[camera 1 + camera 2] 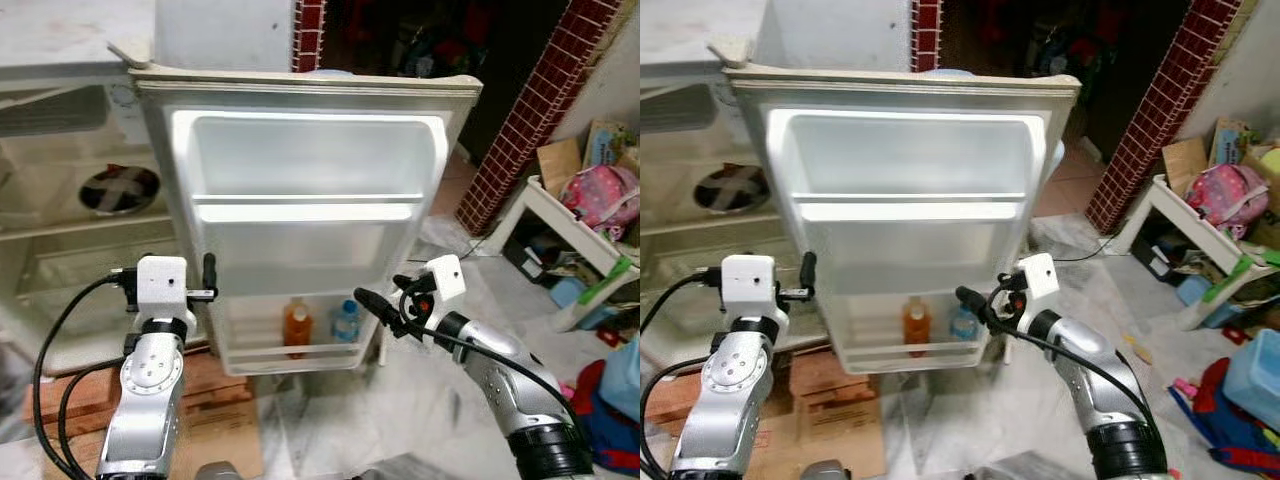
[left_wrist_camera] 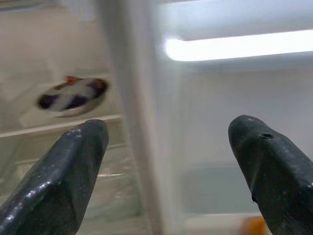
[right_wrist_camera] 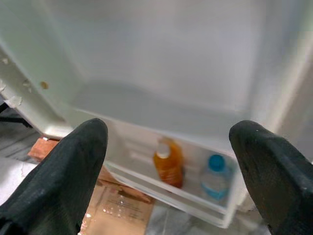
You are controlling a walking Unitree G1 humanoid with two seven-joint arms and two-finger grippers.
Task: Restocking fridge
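In front of fridge door (image 1: 300, 230): our left gripper (image 2: 168, 181) and right gripper (image 3: 168, 176) both wide, empty. Orange bottle (image 1: 297, 327), blue-capped bottle (image 1: 345, 321) in bottom door shelf. We'd fetch next item, keep door clearance.

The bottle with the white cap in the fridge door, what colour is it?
Orange bottle, clearest in the right wrist view.

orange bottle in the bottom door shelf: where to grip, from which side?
Grip the orange bottle at its neck and shoulder, coming from above and in front. It stands upright in the bottom door shelf, whose front rail hides its lower body, and the blue-capped bottle stands close on its right. The open right gripper looks nearest.
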